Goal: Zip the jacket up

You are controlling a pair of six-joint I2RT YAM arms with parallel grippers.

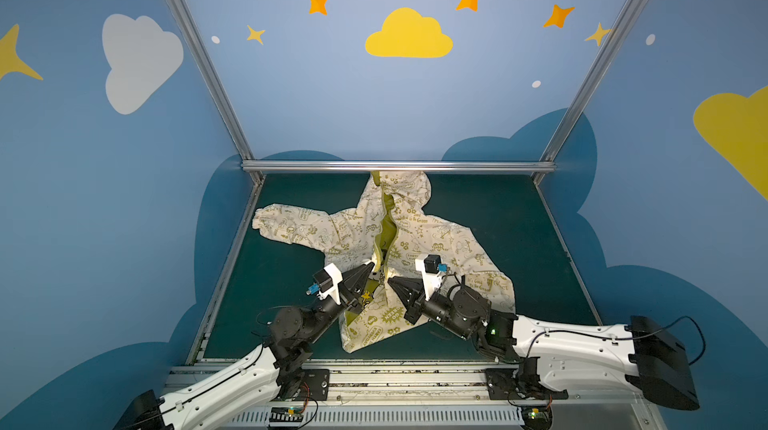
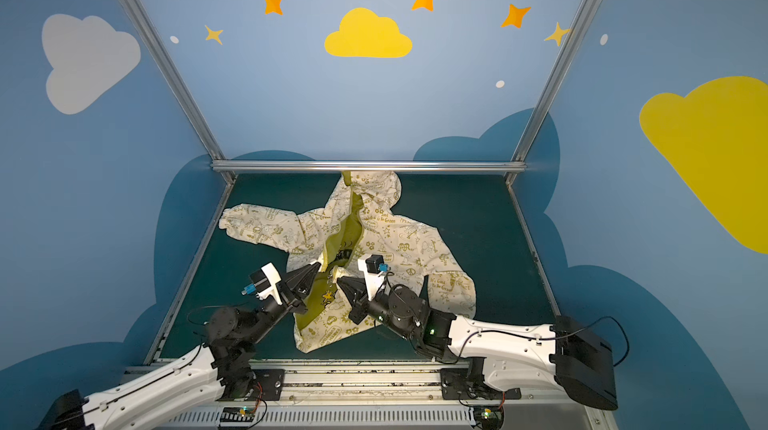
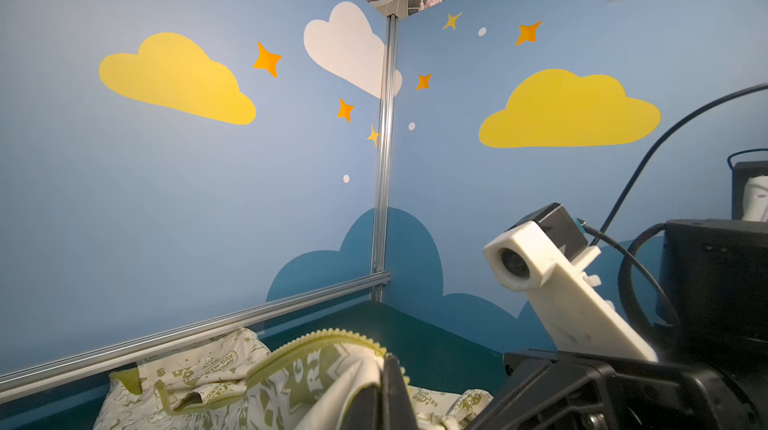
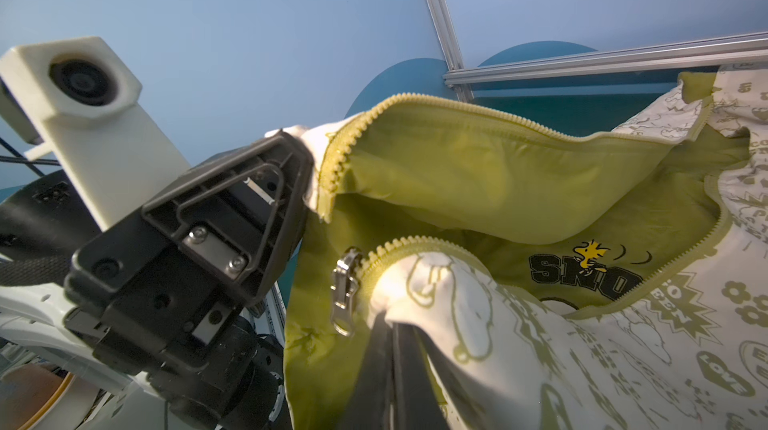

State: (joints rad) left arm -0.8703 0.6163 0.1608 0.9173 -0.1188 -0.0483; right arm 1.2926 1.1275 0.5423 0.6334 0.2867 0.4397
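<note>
Pinching the jacket (image 1: 419, 236) by its two front edges, the left pincer (image 1: 370, 269) and right pincer (image 1: 391, 280) are each clamped on cream fabric beside the open zipper. The silver slider (image 4: 345, 290) hangs just beside the right one. The jacket lies mid-table (image 1: 507, 224), with its hood (image 1: 409, 189) at the far rail (image 1: 399, 166) and one sleeve (image 1: 291, 224) spread left.

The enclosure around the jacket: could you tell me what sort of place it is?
Probably a robot test cell decorated like a nursery: blue walls with clouds and stars, aluminium frame rails, a green table under the jacket.
</note>
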